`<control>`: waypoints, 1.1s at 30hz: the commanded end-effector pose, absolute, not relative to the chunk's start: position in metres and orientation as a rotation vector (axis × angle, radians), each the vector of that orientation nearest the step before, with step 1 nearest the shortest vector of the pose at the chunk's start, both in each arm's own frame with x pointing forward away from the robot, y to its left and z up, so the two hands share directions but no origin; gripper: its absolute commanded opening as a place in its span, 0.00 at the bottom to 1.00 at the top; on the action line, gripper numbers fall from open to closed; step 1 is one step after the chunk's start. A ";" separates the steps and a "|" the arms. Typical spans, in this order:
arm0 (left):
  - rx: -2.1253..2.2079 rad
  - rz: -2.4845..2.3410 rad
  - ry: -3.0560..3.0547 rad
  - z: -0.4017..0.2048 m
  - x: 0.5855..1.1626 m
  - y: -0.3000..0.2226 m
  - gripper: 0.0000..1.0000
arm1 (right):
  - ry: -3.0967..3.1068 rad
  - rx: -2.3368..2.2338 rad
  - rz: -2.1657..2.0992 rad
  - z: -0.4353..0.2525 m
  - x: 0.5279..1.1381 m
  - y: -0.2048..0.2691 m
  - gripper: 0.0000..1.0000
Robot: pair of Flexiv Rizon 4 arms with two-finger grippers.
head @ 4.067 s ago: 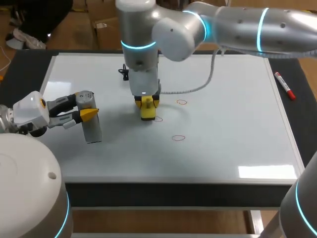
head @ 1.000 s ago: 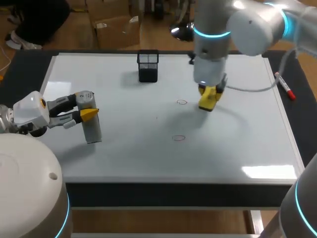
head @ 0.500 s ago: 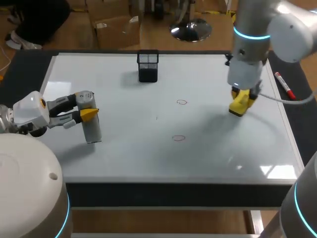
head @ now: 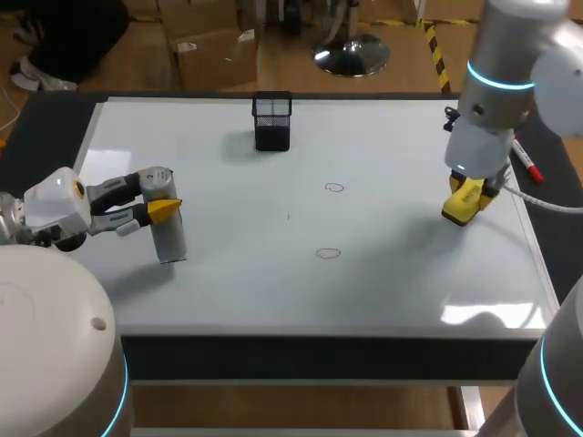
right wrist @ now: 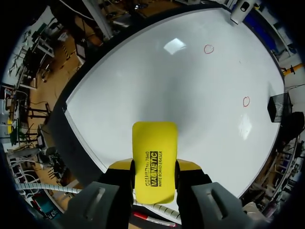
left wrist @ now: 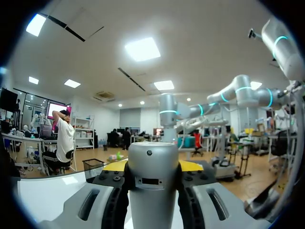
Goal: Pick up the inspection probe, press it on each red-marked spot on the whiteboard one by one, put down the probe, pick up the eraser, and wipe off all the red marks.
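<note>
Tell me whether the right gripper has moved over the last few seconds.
Yes. The right gripper, shut on the eraser, has gone from the red circles mid-whiteboard toward its right edge, near the red marker.

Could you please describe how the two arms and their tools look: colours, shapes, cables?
Both arms are made of round silver-grey links with glowing cyan rings at the joints. The right arm has a grey cable looping from its wrist. The left arm ends in a white housing. The left tool and the right tool have dark fingers with bright yellow tips.
</note>
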State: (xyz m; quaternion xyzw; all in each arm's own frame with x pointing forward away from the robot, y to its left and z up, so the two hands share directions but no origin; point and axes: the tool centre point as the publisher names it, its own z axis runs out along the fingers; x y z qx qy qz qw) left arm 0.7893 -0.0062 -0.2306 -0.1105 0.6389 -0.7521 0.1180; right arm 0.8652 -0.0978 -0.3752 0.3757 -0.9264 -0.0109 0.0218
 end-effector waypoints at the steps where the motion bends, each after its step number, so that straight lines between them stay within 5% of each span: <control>1: -0.323 -2.200 1.869 -0.230 0.789 -0.006 0.00 | -2.879 1.172 -0.029 -0.372 0.860 -0.100 0.00; 33: -0.271 -2.224 1.873 -0.224 0.794 -0.023 0.00 | -2.879 1.172 -0.029 -0.372 0.860 -0.100 0.00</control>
